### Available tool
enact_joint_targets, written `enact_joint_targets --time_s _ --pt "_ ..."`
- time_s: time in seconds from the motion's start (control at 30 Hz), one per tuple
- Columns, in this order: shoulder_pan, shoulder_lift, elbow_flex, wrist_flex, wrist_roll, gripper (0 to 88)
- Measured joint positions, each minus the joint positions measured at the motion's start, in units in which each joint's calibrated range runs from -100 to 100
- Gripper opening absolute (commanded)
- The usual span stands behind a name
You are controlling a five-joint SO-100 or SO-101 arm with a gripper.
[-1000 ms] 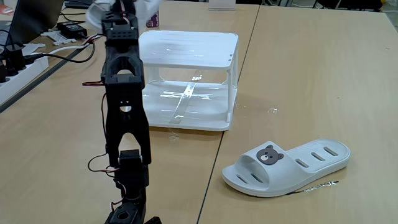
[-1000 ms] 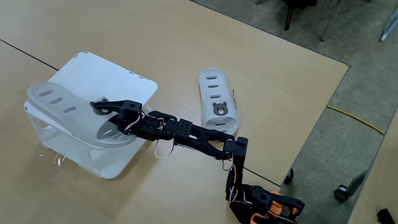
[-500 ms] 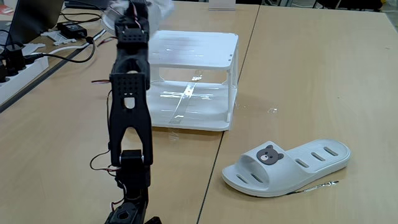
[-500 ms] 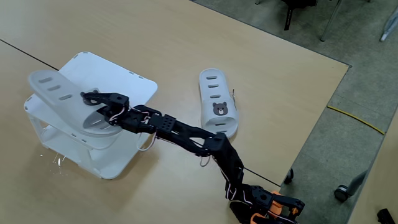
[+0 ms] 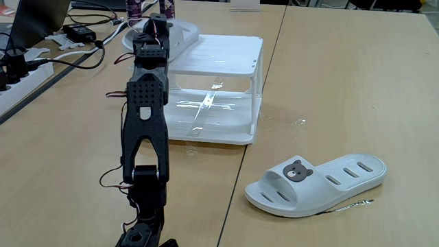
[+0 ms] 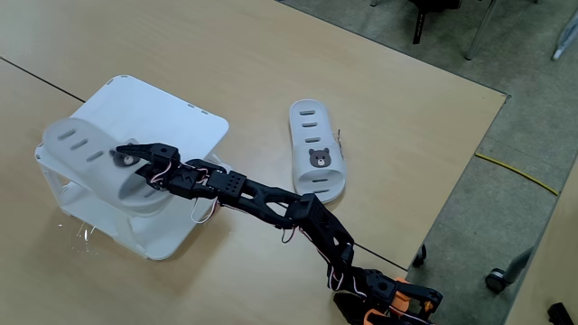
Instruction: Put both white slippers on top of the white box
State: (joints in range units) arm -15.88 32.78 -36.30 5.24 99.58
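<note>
while the black arm stretches out low over the wooden table [image 5: 329, 82], its gripper [image 6: 126, 155] sits above the white box [image 5: 226, 62] with one white slipper [image 6: 99, 162] caught in its jaws. in a fixed view from above, the fingers close on the strap end of that slipper, and the slotted sole runs away from the gripper toward the upper left, its far end blurred. the slipper lies over the near-left part of the box's flat top [image 6: 172, 113], hanging past the edge on the left of that view; whether its sole rests on the slats or hovers just above them i cannot tell. in a fixed view from the table's side, the same slipper [image 5: 180, 31] shows as a pale shape behind the gripper [image 5: 154, 26], at the back left corner of the box top.

the second slipper [image 5: 317, 182] lies flat on the table well apart from the gripper, bear badge up. in the view from above it [image 6: 316, 149] sits to the right of the box, beyond the arm's middle links.

cables and a power strip [image 5: 17, 72] lie at the table's left edge in the side view.
</note>
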Motion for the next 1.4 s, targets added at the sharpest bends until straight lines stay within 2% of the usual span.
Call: enact_joint_targets --time_s 0.43,1.03,1.1,1.2,1.4 --pt "0.0 -0.58 1.26 0.0 0.0 25.3" --pt "0.0 -34.23 41.96 -0.09 0.0 24.7" --pt "0.0 -37.61 44.12 -0.09 0.0 20.7" --pt "0.45 -39.92 44.2 -0.09 0.0 0.0" --pt "3.75 -39.92 36.48 -2.23 0.0 0.7"
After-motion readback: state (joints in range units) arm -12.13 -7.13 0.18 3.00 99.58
